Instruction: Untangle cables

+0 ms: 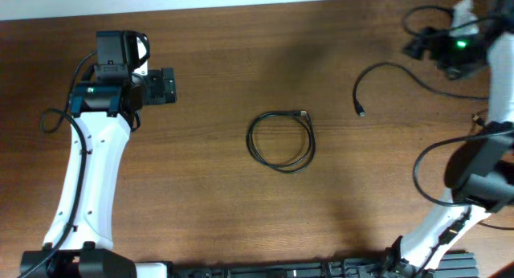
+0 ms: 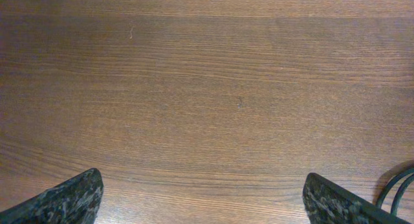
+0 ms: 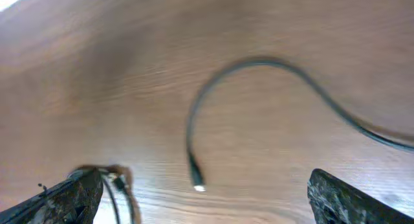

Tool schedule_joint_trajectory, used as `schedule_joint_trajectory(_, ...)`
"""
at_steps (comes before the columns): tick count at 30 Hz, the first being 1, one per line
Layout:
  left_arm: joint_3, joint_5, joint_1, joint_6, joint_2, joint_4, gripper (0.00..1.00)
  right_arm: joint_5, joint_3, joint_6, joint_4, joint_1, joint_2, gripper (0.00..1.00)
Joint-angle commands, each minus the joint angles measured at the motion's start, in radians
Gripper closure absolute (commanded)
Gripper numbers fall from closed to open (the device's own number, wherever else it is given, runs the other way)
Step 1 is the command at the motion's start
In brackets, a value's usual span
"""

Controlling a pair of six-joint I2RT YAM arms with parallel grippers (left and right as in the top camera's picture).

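One thin black cable [image 1: 281, 140] lies coiled in a loose loop at the table's centre. A second cable [image 1: 391, 65] lies uncoiled at the right, its plug end [image 1: 361, 112] pointing down. In the right wrist view it [image 3: 259, 63] curves to its plug [image 3: 197, 180], blurred. My left gripper [image 1: 170, 87] is open and empty over bare wood [image 2: 204, 185], far left of the coil. My right gripper [image 1: 418, 45] is open at the far right [image 3: 206, 179], above the second cable. Another dark cord [image 3: 119, 191] shows beside its left finger.
The right arm's own black wire loops in the air by its wrist. Thicker arm wires [image 1: 426, 161] curl at the right. A thin cord [image 2: 396, 185] shows in the left wrist view's corner. The arm bases stand along the front edge.
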Motion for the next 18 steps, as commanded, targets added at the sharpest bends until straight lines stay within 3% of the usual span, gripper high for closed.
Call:
schedule_joint_trajectory(1, 0.012, -0.007, 0.002, -0.01, -0.021, 0.0, 0.01, 0.108, -0.005, -0.006, 0.012, 0.105, 0.019, 0.01)
schedule_joint_trajectory(4, 0.012, -0.007, 0.002, -0.01, -0.021, 0.0, 0.01, 0.274, -0.005, 0.064, 0.014, 0.194, 0.048, 0.01)
schedule_joint_trajectory(9, 0.012, -0.007, 0.002, -0.01, -0.021, -0.001, 0.01, 0.318, -0.005, 0.039, 0.007, 0.312, 0.141, 0.02)
schedule_joint_trajectory(14, 0.012, -0.007, 0.002, -0.01, -0.021, 0.0, 0.01, 0.344, -0.005, 0.039, -0.042, 0.344, 0.242, 0.12)
schedule_joint_trajectory(16, 0.012, -0.007, 0.002, -0.01, -0.021, 0.0, 0.01, 0.359, -0.005, 0.038, -0.086, 0.344, 0.281, 0.28)
schedule_joint_trajectory(18, 0.012, -0.007, 0.002, -0.01, -0.021, 0.0, 0.01, 0.372, -0.005, 0.038, -0.098, 0.344, 0.294, 0.3)
